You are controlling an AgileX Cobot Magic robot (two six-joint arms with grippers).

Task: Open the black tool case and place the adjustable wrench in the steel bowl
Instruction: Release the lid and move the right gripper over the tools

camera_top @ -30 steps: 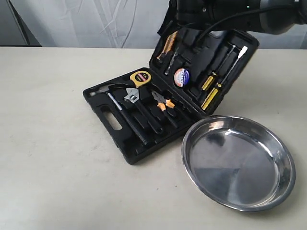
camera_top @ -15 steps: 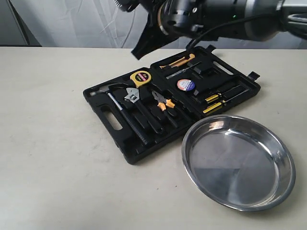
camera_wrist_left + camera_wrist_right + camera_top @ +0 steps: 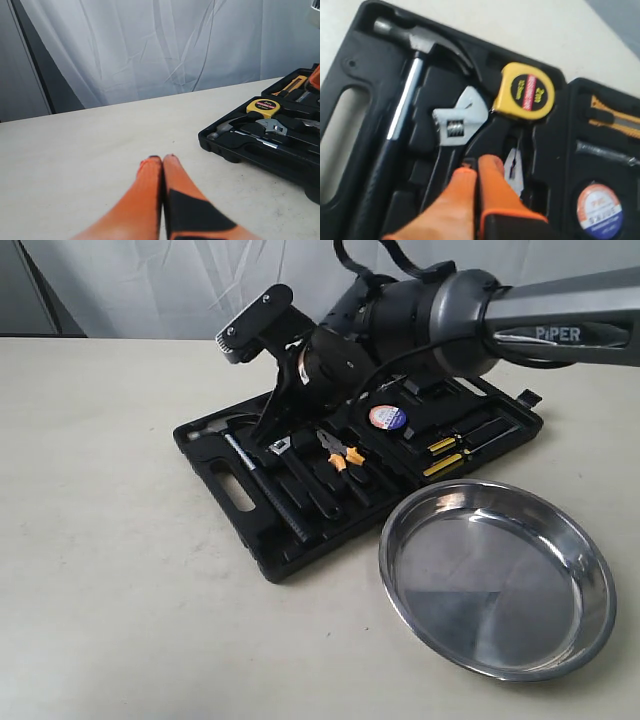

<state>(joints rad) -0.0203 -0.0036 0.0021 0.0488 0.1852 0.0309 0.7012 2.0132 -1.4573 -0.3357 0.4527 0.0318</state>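
The black tool case (image 3: 290,562) lies open and flat on the table, tools in its moulded slots. The adjustable wrench (image 3: 279,447) sits in its slot between the hammer and the pliers, silver head towards the tape measure. My right gripper (image 3: 272,428) reaches across and hovers just above it. In the right wrist view that gripper (image 3: 477,162) is shut and holds nothing, its tips over the wrench (image 3: 457,122) handle. The steel bowl (image 3: 490,585) stands to the right of the case with nothing in it. My left gripper (image 3: 162,159) is shut over bare table, left of the case (image 3: 235,150).
In the base lie a black-handled hammer (image 3: 262,485), orange-handled pliers (image 3: 343,454) and a yellow tape measure (image 3: 526,92). The lid half holds a tape roll (image 3: 387,418) and yellow screwdrivers (image 3: 447,445). A grey curtain hangs behind the table.
The lid has gone from upright to lying flat. The right arm has swung left and down from above the lid to just over the wrench.
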